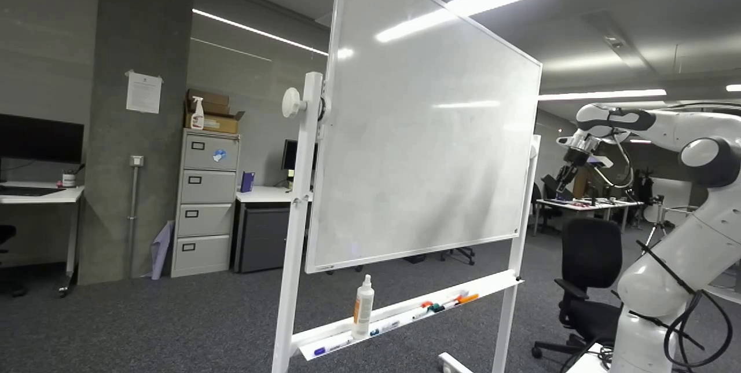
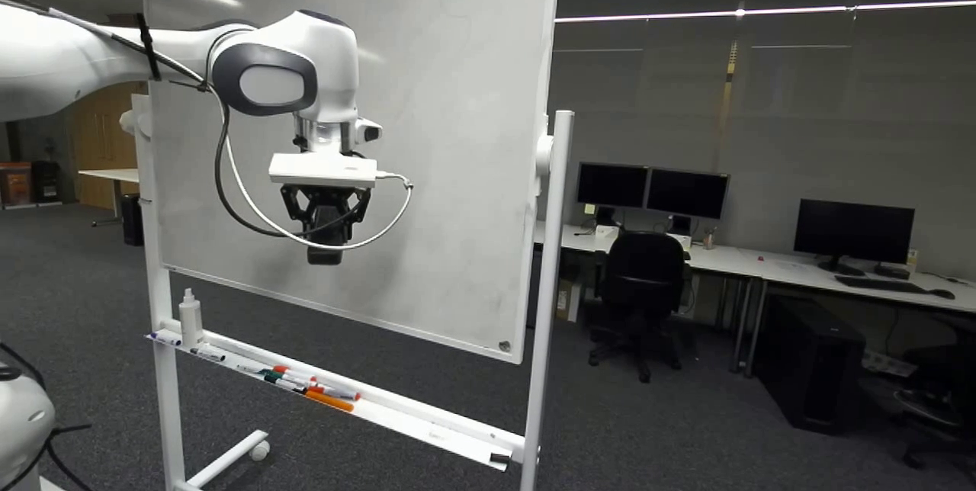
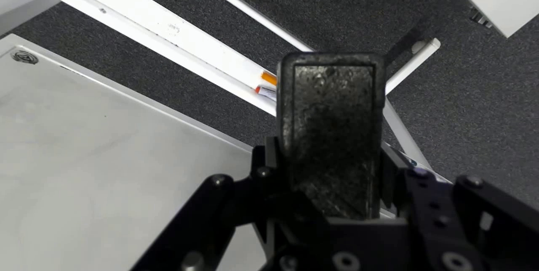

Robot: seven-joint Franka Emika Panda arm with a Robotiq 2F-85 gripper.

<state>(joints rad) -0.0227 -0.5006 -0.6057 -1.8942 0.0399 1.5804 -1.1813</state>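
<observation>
Since the black two-finger gripper (image 3: 330, 166) is closed as far as its load permits, it clasps a black rectangular block with a worn, rimmed face (image 3: 332, 107) by two opposite sides. This block hangs before the large, glossy whiteboard (image 2: 457, 133), seemingly without touching it, and higher than the long white tray (image 2: 427, 428), which bears an upright white plastic spray bottle (image 1: 363, 309) and several slim plastic markers (image 2: 332, 399). Because the block's lower end sticks out beyond the grip, I judge that a hard push there could twist it; therefore it is wise to hold firmly, to move slowly, and to bring it square to any surface.
</observation>
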